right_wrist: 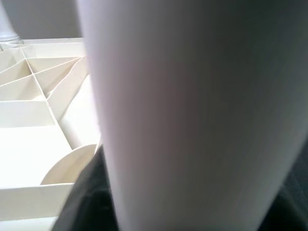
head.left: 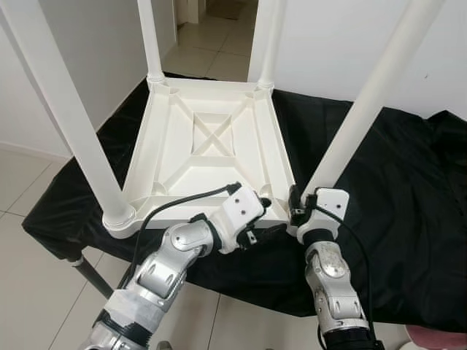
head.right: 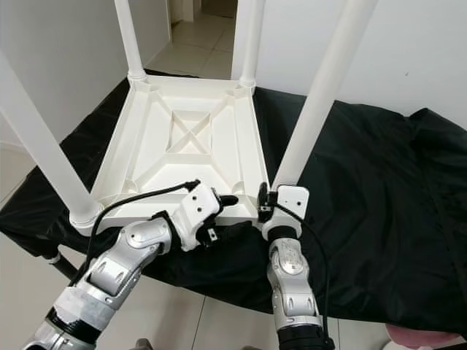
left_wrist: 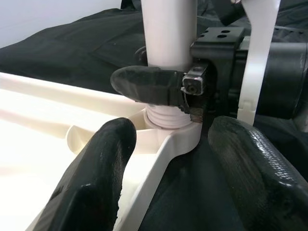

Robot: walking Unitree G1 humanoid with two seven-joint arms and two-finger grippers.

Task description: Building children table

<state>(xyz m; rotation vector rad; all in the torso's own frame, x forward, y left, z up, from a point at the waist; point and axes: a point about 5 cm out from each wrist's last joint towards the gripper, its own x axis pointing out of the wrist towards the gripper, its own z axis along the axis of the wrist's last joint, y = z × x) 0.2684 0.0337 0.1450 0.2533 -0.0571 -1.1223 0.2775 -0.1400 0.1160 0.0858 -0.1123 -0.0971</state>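
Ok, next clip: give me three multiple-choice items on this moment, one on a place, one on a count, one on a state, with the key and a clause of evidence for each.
1. Where does the upturned white table lie?
A. on the bare tiled floor
B. on a black cloth
C. on a wooden bench

2. How many white legs stand up from the table?
A. two
B. three
C. four

3. What is the right gripper doing?
A. closed around the base of the near right leg
B. hanging idle at the robot's side
C. holding a screwdriver

Key:
1 B, the black cloth spreads under the table on all sides.
2 C, one leg rises at each corner in the eye views.
3 A, the left wrist view shows its jaws around the near right leg just above the socket, while the left gripper sits open at the table's near edge.
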